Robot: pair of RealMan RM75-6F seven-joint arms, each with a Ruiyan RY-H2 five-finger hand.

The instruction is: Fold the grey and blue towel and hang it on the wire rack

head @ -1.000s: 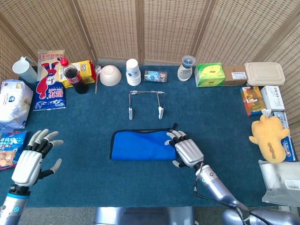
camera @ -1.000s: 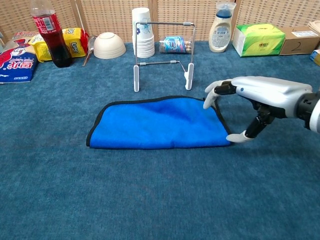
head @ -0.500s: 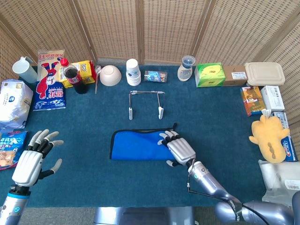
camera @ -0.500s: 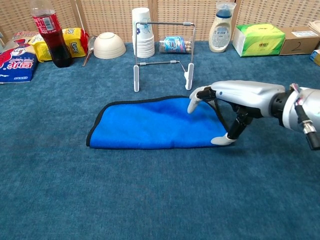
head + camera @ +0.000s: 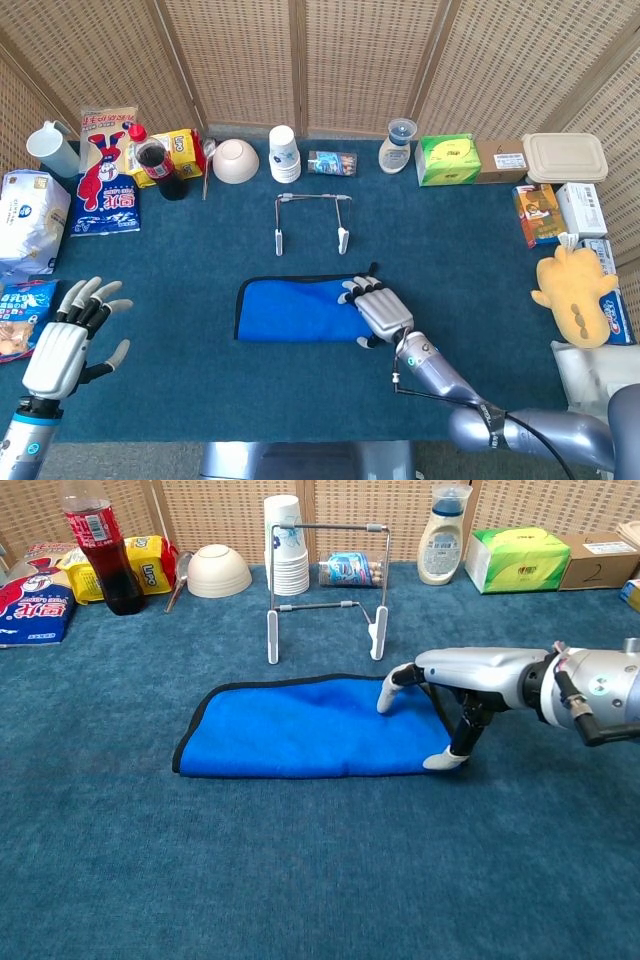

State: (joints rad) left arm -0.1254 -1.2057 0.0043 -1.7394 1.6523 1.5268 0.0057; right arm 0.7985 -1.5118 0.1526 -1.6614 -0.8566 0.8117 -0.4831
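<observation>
Just in front of the rack the towel lies flat on the table, already folded into a long strip, blue side up with a dark edge. Its long axis runs left to right, parallel to the rack's top wire. The right hand sits over the strip's right end, palm down, fingers spread and touching the cloth, thumb reaching down to the near right corner; whether it is pinching the edge I cannot tell. The left hand hangs well off to the towel's left, fingers spread and holding nothing. So the right hand is far nearer, and the next move likely starts from that right end.
</observation>
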